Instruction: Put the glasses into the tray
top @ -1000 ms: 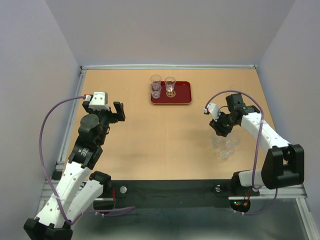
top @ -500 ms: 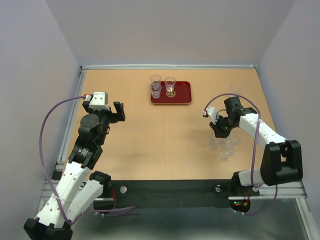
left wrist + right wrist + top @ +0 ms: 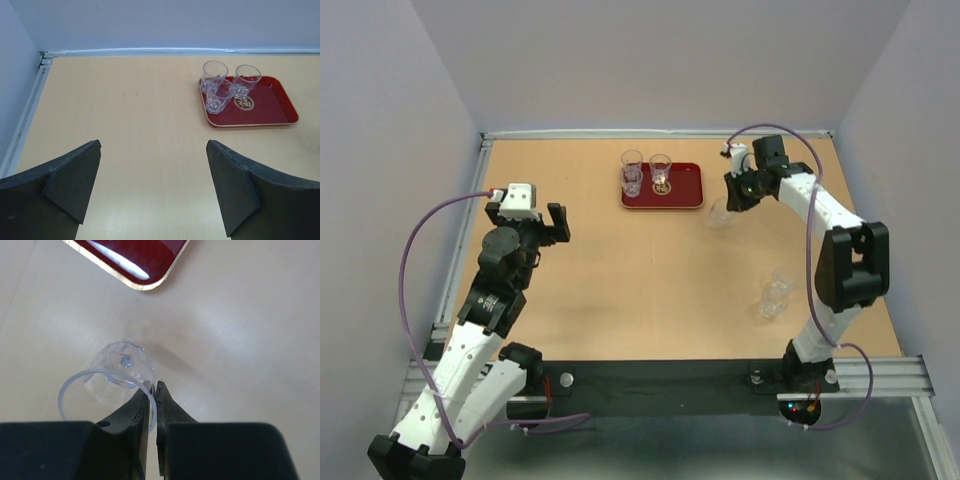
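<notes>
The dark-red tray point(image 3: 685, 186) lies at the back middle of the table, also in the left wrist view point(image 3: 272, 107) and as a corner in the right wrist view point(image 3: 135, 262). Three clear glasses point(image 3: 222, 87) stand on its left part. My right gripper point(image 3: 732, 200) is shut on the rim of one clear glass point(image 3: 117, 375), held just right of the tray above the table point(image 3: 719, 213). More glasses point(image 3: 776, 295) stand on the table at the right. My left gripper point(image 3: 152, 185) is open and empty, left of the tray.
A raised white rail point(image 3: 660, 133) runs along the table's back edge and another down the left side point(image 3: 460, 250). Grey walls stand close around. A black strip point(image 3: 660, 385) crosses the near edge between the arm bases.
My right gripper has lifted one glass out of the group at the right and carried it back and left, up to the tray's right end. The left arm has not moved.
</notes>
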You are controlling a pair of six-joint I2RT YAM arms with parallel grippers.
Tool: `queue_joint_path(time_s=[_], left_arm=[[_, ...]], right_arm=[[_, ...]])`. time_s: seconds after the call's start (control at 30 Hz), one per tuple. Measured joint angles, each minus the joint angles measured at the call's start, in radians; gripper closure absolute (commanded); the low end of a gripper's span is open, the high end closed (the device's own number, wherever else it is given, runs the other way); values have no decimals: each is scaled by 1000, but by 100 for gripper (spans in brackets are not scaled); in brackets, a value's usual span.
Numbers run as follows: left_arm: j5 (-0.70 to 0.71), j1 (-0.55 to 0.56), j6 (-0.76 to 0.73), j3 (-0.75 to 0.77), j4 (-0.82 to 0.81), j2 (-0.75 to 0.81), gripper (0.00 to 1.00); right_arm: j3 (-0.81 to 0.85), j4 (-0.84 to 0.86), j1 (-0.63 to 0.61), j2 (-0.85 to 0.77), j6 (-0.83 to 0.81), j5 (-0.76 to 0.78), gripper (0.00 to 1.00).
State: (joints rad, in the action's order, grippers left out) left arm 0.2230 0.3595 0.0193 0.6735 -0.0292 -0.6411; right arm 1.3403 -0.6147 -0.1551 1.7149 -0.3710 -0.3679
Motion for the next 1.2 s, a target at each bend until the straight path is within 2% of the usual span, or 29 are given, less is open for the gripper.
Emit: queue_joint_path(time_s=[0.3,0.63,0.77,1.2], left_arm=[[22,-2,-23,0,-1,-19,2],[34,-2,-31,0,-3,-32,2],[40,-5,-31,0,-5,-42,2],[39,-14,-34,0,-5,-58,2]], right_arm=[[386,66,-60,306,270,135,99],[737,74,-89,613,438,223,99],[794,75,-97,677,466,246,96],[900,78,-132,746,476,286,88]])
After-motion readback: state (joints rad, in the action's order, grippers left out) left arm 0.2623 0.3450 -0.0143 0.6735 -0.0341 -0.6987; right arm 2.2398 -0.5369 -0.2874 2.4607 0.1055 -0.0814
